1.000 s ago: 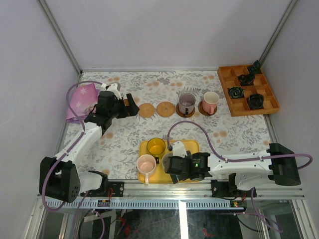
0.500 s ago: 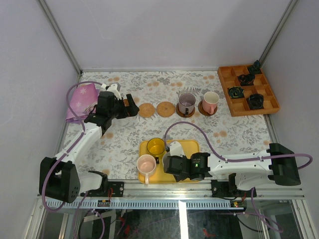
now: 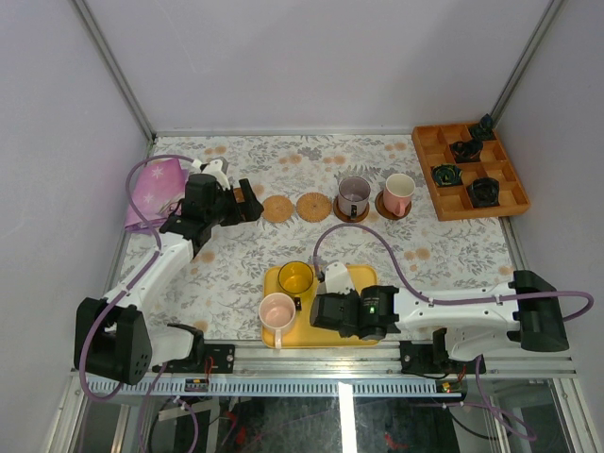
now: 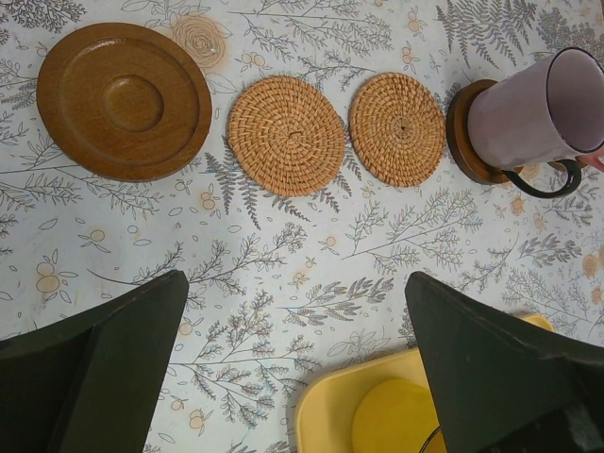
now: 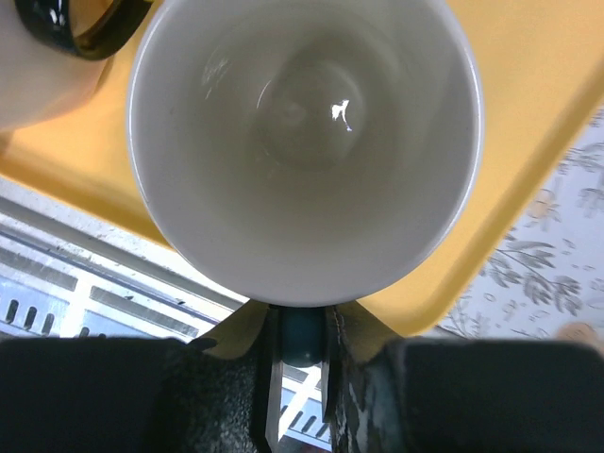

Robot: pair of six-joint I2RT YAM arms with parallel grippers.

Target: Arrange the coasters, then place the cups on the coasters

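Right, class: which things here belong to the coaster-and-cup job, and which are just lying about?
Job: dark wooden coaster; two woven coasters; purple-grey mug on dark coaster; cream-pink mug on brown coaster; yellow mug; pink mug; blue-handled mug.
Lying about: yellow tray; orange compartment box; its black objects; pink bag.

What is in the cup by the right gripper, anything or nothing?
Empty: the right wrist view looks straight down into the cup and shows only its bare, pale bottom.

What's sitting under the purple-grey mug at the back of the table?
A dark brown round coaster; only its rim shows beside the purple-grey mug. Its centre is covered by the mug.
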